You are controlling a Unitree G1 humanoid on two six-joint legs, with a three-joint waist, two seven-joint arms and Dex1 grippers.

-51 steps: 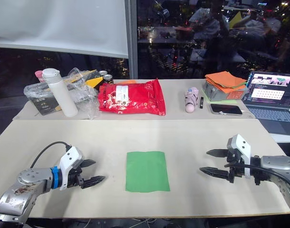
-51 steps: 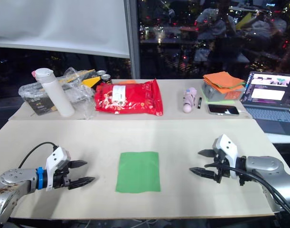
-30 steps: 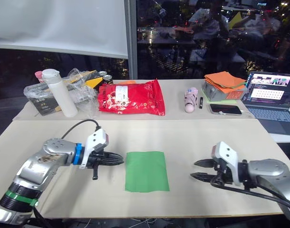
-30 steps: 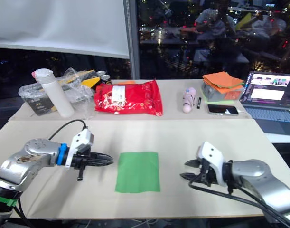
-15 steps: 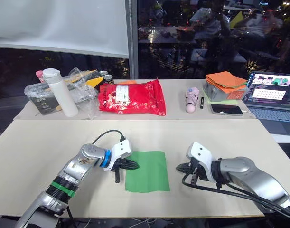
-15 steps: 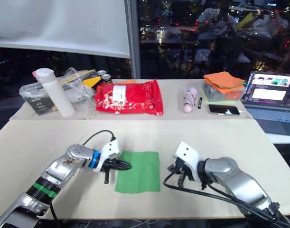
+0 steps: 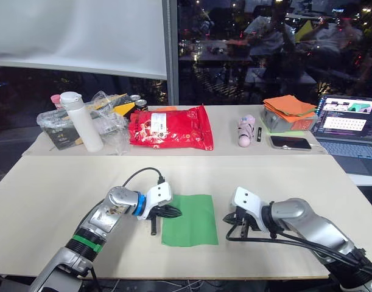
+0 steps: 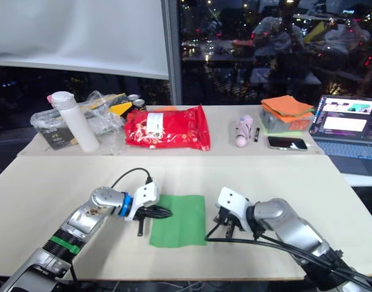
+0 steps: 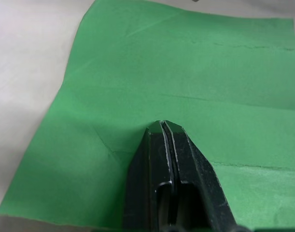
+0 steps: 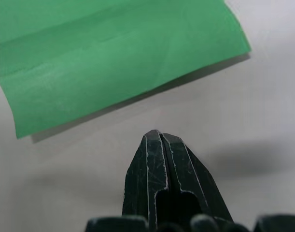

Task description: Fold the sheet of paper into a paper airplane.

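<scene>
We are resting our left gripper (image 9: 165, 124), fingers pressed together, on the sheet of paper (image 7: 189, 219) lying flat on the table (image 7: 45, 188), our right gripper (image 10: 158, 133), also closed, just beside it, the red bag (image 7: 170, 127) well behind.

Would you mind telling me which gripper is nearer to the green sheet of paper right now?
Left. The left gripper is over the sheet of paper at its left edge; the right gripper is on the table just off its right edge.
</scene>
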